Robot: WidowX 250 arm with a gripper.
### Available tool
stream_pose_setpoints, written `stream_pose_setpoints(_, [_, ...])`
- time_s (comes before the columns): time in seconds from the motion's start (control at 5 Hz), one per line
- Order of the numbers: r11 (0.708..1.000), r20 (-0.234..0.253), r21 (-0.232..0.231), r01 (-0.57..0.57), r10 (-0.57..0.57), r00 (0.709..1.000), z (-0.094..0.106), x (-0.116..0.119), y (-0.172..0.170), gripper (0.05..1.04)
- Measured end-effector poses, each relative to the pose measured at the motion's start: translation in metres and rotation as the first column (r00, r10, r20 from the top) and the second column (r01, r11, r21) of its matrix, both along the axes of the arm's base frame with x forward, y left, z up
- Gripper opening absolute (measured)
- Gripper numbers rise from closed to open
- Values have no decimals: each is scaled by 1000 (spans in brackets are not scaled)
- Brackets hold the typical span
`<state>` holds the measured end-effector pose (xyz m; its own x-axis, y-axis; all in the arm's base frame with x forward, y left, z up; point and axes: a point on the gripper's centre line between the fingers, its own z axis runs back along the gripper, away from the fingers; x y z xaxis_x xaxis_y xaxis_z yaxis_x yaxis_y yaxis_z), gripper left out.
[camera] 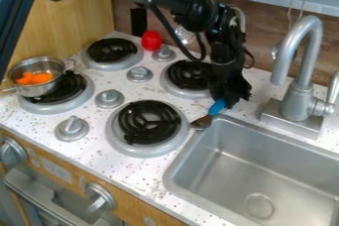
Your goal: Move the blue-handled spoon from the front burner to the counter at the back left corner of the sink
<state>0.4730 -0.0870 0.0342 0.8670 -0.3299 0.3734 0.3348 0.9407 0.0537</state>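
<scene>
- Blue-handled utensil (216, 107) is sitting in your pincer (224, 99), which is closing around its handle.
- Its brown head is resting below your pincer, between burner (153, 122) and sink (228, 170).
- Steel pot (45, 89) is holding orange pieces (41, 78), well left of your pincer.

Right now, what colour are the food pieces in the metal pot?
The food pieces are orange, clearest in the camera view.

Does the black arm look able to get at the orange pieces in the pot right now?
Probably yes: the pot has no lid and nothing covers the orange pieces. The tool is by the sink, though, and the blue-handled utensil at its tip may get in the way.
</scene>
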Motion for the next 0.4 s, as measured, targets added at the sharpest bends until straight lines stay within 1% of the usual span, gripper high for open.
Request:
stream_pose_setpoints(0.2, [1000,-3,2,4,-4,1000,-2,-1,2,480])
stream_pose_setpoints(0.4, [998,-32,-12,68,-68,997,-2,-2,1,800])
